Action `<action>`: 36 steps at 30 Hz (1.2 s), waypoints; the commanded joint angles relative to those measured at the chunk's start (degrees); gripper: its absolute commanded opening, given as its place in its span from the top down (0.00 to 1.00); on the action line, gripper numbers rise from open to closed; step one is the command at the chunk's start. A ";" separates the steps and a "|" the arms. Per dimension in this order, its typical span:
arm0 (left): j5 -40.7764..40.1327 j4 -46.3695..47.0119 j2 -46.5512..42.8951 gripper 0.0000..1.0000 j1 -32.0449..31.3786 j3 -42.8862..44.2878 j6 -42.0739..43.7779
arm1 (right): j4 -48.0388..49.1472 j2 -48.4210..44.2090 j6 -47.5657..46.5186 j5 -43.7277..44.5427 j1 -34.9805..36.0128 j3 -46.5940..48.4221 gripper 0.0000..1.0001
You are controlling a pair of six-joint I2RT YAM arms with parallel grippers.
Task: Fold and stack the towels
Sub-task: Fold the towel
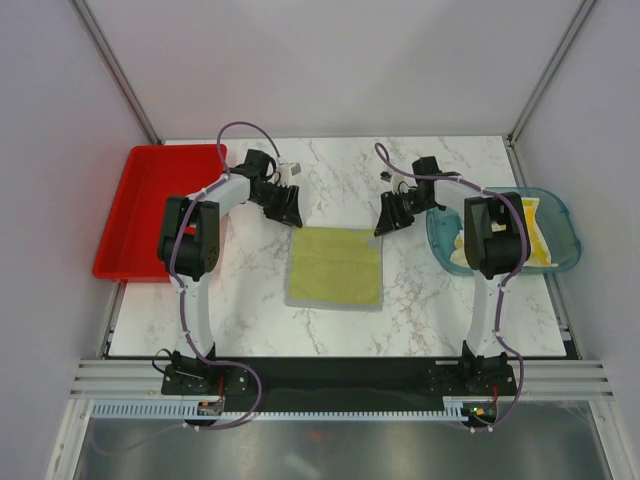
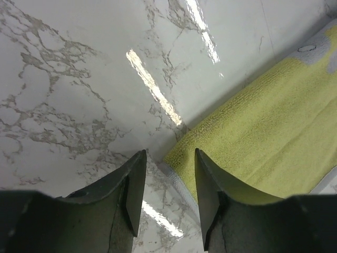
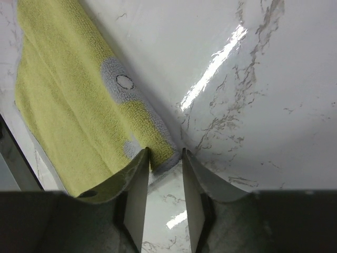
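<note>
Overhead view: one yellow-green towel (image 1: 335,268) lies flat at the centre of the marble table (image 1: 440,310). The left gripper (image 1: 293,220) hangs over its far left corner and the right gripper (image 1: 381,226) over its far right corner. More towels (image 1: 535,235) sit bundled in the teal bin (image 1: 572,225) on the right. The red tray (image 1: 120,240) stands on the left.

Left wrist view: the fingers (image 2: 131,184) stand well apart and hold nothing. The towel corner lies just ahead of the gap, nearer the right finger. Shift slightly toward the towel so that the corner sits centred between the pads before you close.

Right wrist view: the fingers (image 3: 137,184) are partly open and not clamped, with the towel corner at the mouth of the gap. A grey patch (image 3: 125,81) marks the edge nearby.

Judged step: pinch both far corners for the first fold. Lower until the pads meet the table, then close both sides together. Lift evenly and carry the corners toward the near edge, so that the edges line up.
</note>
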 commanded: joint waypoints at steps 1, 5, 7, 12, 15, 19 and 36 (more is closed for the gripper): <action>1.97 -2.38 0.95 0.52 0.20 1.61 3.27 | 0.01 1.18 -2.22 -2.92 0.10 2.24 0.64; 2.67 -2.47 1.30 0.68 0.20 2.22 3.27 | 0.01 1.27 -2.13 -2.75 0.10 2.85 0.73; 2.59 -2.64 1.48 0.82 0.12 2.66 3.45 | 0.09 1.19 -2.14 -2.66 0.10 3.29 0.82; 0.74 -2.64 1.57 0.98 0.38 3.98 3.01 | 1.58 0.57 -1.52 -0.91 0.10 3.56 1.00; 1.26 -2.38 1.65 0.98 0.91 5.21 2.05 | 4.13 -0.66 -0.73 0.85 0.10 2.77 1.00; 0.65 -1.41 1.92 0.98 0.91 6.96 1.25 | 6.68 -1.19 -0.11 1.64 0.10 2.24 1.00; -2.43 2.89 -3.88 0.98 0.91 4.17 -0.51 | 19.43 -12.07 -0.12 4.55 0.28 -5.84 1.00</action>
